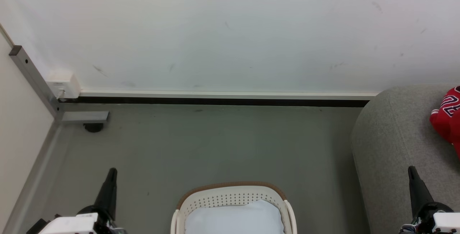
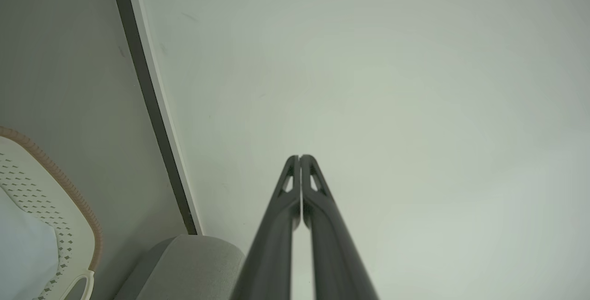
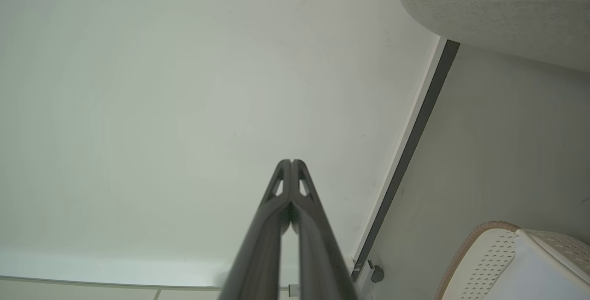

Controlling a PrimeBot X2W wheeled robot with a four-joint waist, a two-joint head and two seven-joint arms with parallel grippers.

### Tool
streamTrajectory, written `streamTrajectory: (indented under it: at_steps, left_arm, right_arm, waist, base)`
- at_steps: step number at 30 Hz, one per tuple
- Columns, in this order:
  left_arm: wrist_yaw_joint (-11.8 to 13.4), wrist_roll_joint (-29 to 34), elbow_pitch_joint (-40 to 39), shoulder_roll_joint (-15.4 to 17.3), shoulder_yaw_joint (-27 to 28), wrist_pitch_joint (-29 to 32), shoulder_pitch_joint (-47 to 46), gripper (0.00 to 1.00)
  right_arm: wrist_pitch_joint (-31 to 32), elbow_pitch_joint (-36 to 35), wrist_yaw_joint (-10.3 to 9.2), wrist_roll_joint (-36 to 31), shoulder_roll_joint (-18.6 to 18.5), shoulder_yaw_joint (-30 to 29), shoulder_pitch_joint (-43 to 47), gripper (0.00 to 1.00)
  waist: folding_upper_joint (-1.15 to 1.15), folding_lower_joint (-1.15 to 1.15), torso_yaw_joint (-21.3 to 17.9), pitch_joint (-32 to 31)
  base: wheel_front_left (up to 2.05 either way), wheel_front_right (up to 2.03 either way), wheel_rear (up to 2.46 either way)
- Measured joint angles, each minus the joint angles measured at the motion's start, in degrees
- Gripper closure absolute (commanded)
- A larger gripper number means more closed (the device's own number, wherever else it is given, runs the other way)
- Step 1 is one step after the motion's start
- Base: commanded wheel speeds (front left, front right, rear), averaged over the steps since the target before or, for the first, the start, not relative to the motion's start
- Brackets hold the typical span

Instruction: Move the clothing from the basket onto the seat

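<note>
left gripper [image 1: 112,171] and right gripper [image 1: 412,169] both clamped empty, jersey [image 1: 446,119] on the seat [image 1: 391,137], so the risk imo is mistakenly grabbing the pale cloth [image 1: 233,218] in the basket [image 1: 230,186]

We are seeing the clothing [image 1: 447,117], a bright red jersey with white-edged dark numerals and white stripe trim, lying crumpled on top of the seat [image 1: 391,137] at the right edge of the head view (part of it is running out of frame). The seat, large, light-grey and upholstered with a rounded end, is standing on the floor [image 1: 215,144]. The basket [image 1: 233,191], cream-white perforated plastic with rounded corners and a tan-brown rim, is sitting upright on the floor at bottom centre, apart from the seat and well apart from the clothing.
</note>
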Motion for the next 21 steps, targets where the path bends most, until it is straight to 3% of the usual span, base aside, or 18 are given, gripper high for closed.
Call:
streamTrajectory:
  at_steps: [21]
  left_arm:
    - [0.00,0.00,0.00,0.00,0.01,0.00,-0.01,1.00]
  right_arm:
    - [0.00,0.00,0.00,0.00,0.00,-0.01,-0.01,1.00]
  waist:
    - [0.00,0.00,0.00,0.00]
  base:
    - [0.00,0.00,0.00]
